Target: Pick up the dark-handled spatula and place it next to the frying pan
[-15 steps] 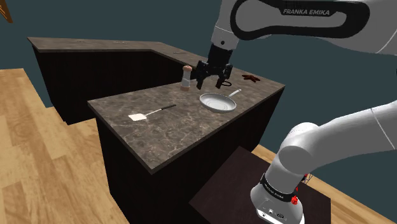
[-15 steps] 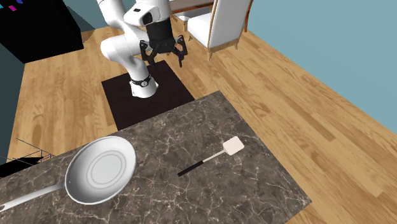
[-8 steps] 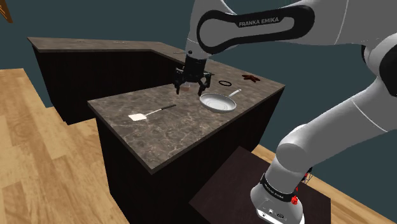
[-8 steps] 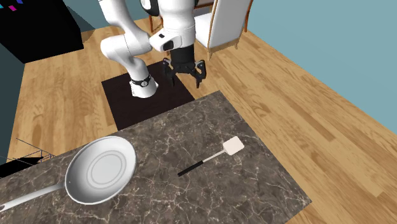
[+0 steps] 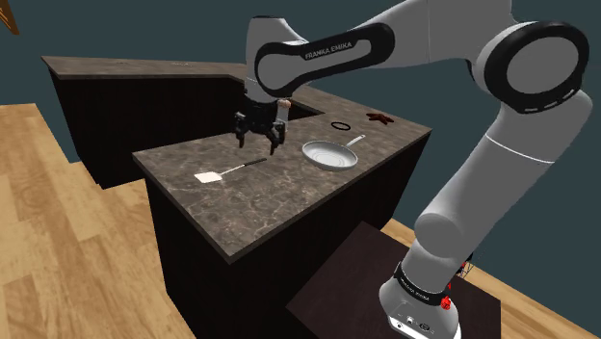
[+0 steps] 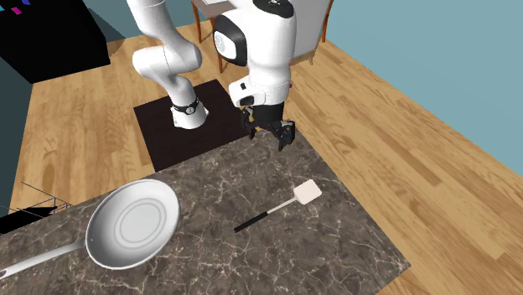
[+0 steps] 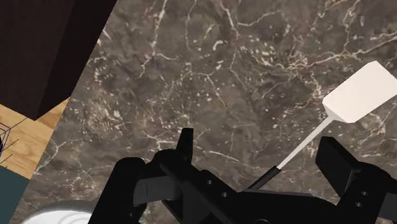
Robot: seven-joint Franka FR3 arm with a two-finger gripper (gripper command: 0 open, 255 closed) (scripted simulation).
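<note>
The spatula (image 5: 229, 172) lies flat on the dark marble counter (image 5: 289, 197), white blade toward the shoulder view's left, thin dark handle toward the pan. In the second exterior view the spatula (image 6: 277, 208) lies to the right of the white frying pan (image 6: 132, 223). The frying pan (image 5: 327, 154) sits further right in the shoulder view. My gripper (image 5: 258, 143) hangs open and holds nothing, well above the counter near the handle end. In the wrist view the spatula (image 7: 305, 143) runs between my spread fingers, and the gripper (image 7: 261, 153) does not touch it.
A black ring (image 5: 340, 126) and a brown star-shaped thing (image 5: 380, 118) lie behind the pan. The counter's edge drops to a wood floor (image 6: 402, 134). A white chair (image 6: 312, 33) stands behind the arm, and a wire rack (image 6: 33, 201) is at the second exterior view's left.
The arm has swung toward the shoulder view's left and come down toward the spatula's handle end. The fingers have stayed open; the spatula and the pan have not moved.
</note>
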